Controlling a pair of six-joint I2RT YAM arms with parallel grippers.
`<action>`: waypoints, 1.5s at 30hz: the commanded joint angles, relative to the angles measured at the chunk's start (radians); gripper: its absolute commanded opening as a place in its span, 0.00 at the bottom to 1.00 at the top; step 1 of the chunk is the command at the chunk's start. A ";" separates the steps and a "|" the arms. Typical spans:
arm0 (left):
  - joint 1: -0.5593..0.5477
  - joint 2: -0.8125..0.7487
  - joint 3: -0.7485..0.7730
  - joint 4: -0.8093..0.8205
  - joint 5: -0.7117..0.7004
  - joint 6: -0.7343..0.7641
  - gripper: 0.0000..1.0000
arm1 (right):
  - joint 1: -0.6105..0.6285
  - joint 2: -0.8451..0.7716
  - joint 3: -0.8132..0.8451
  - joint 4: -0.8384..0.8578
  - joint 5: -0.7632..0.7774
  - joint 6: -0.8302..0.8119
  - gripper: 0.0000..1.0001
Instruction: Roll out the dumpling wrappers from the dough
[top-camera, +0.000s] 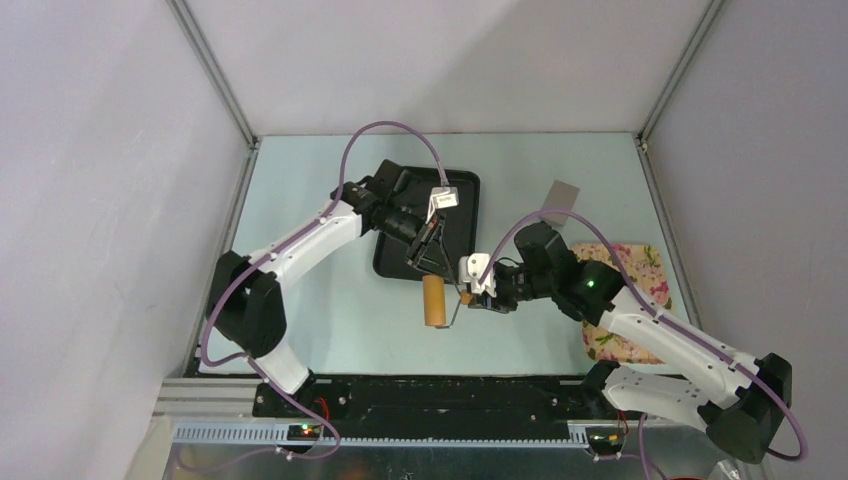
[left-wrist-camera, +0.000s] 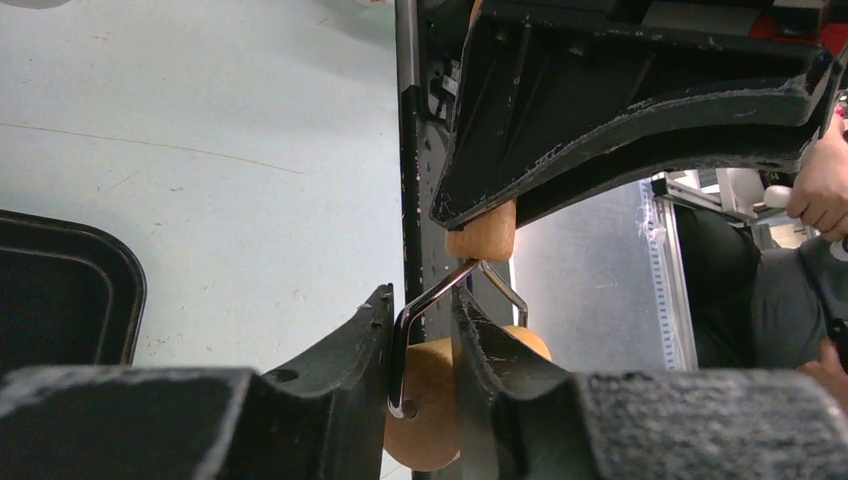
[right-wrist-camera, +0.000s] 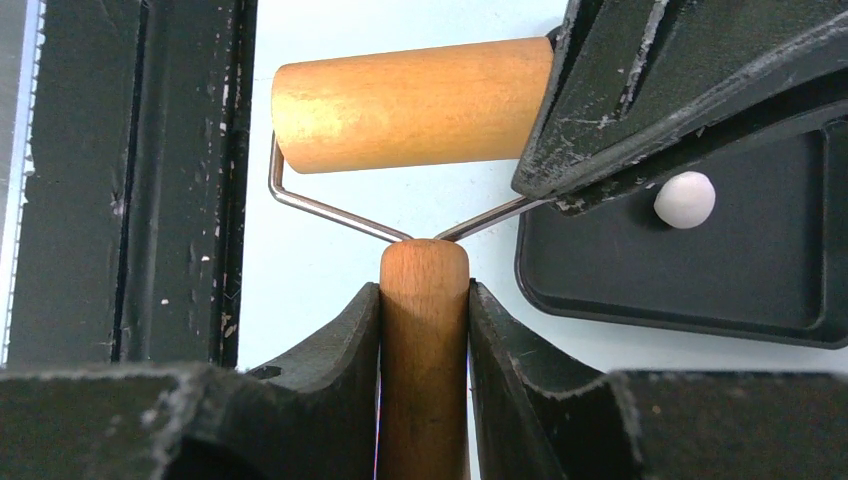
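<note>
Dough (right-wrist-camera: 685, 199) — small soft white ball, sits in black rectangular tray (right-wrist-camera: 700, 290), untouched. Light, squashy, likely tacky: press from top, not pinch. Right gripper (right-wrist-camera: 424, 295) clamped on handle of tan wooden roller (right-wrist-camera: 410, 100); left gripper (left-wrist-camera: 420, 320) straddles its steel wire yoke (left-wrist-camera: 440, 285) — cannot tell if clamped.

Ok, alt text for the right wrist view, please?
The right gripper clamps the wooden handle of a small rolling pin; the left gripper meets its wire frame. Behind, a white dough ball sits in a black tray.
</note>
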 joint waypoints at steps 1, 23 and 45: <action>-0.015 0.004 0.030 -0.048 0.023 0.038 0.34 | -0.001 -0.008 0.009 0.111 0.040 0.000 0.00; -0.035 0.059 0.085 -0.127 -0.014 0.104 0.00 | 0.014 0.012 0.001 0.176 0.116 0.010 0.00; -0.035 -0.093 0.083 -0.128 -0.112 0.121 0.00 | -0.148 0.084 0.077 0.227 0.009 0.208 0.38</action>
